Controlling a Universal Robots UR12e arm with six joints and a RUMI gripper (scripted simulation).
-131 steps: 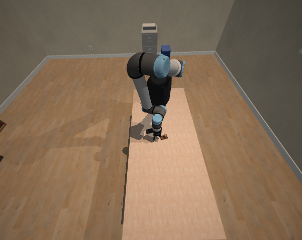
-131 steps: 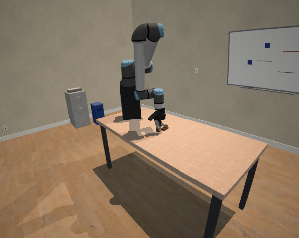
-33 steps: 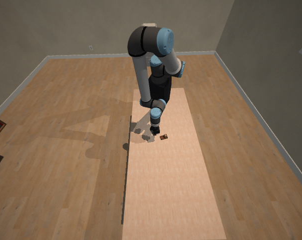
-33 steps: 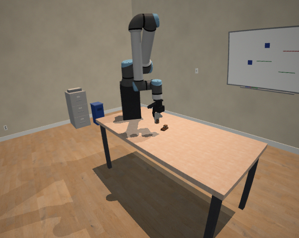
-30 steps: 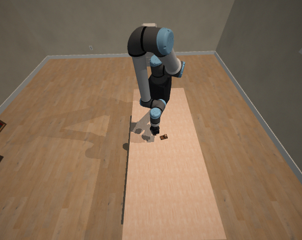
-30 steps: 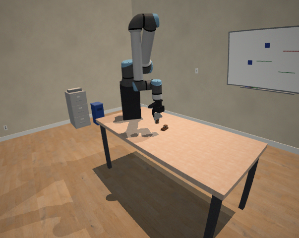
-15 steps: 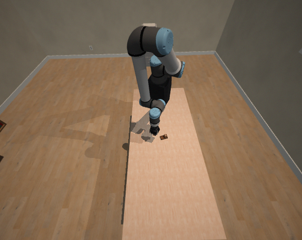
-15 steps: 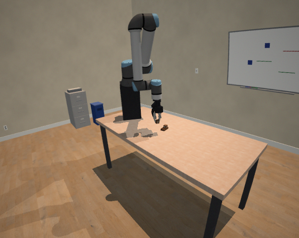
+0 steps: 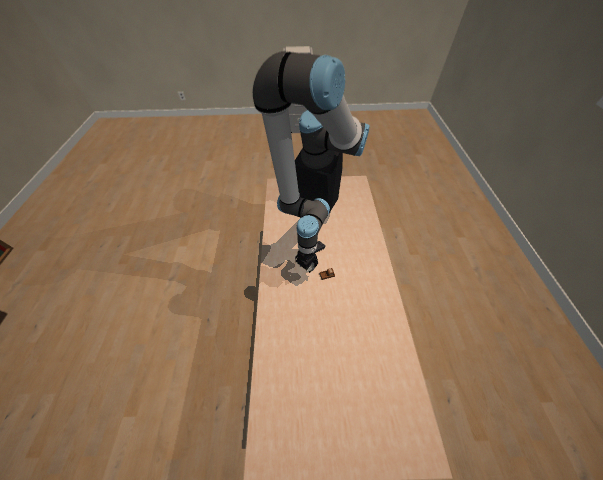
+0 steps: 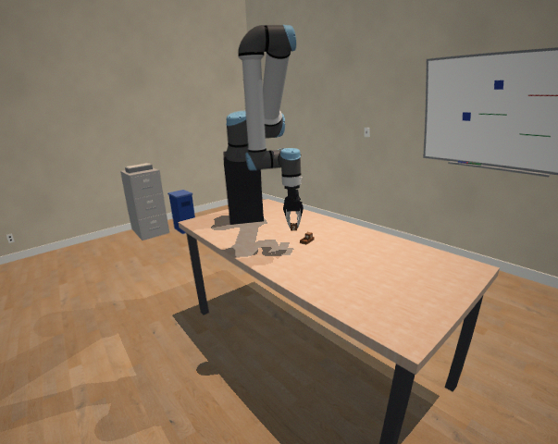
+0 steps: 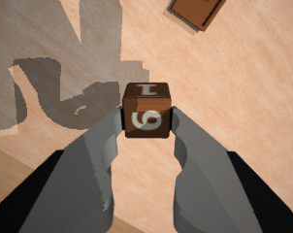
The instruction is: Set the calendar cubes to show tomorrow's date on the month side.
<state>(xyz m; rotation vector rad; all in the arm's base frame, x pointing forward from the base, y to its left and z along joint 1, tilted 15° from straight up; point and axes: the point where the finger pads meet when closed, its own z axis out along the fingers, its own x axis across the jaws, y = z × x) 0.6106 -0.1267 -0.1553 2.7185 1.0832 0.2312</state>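
My gripper [image 11: 147,108] [image 10: 293,227] is shut on a dark brown cube and holds it in the air above the table. In the wrist view the held cube [image 11: 146,127] shows a pale 6 or 9, turned on its side, on the face toward the camera, and a 1 on its side on the face beyond. The brown tray [image 9: 323,276] [image 10: 304,240] [image 11: 192,14] sits on the table beside and below the gripper. The other cube [image 9: 330,271] [image 10: 309,235] sits at one end of the tray; it is outside the wrist view, and its digits are too small to read.
The wooden table [image 9: 337,372] [image 10: 365,281] stretches away from the arm's black pedestal [image 10: 244,195]. The tray is the only object standing on the table near the gripper. The gripper's shadow falls on the table beside the tray.
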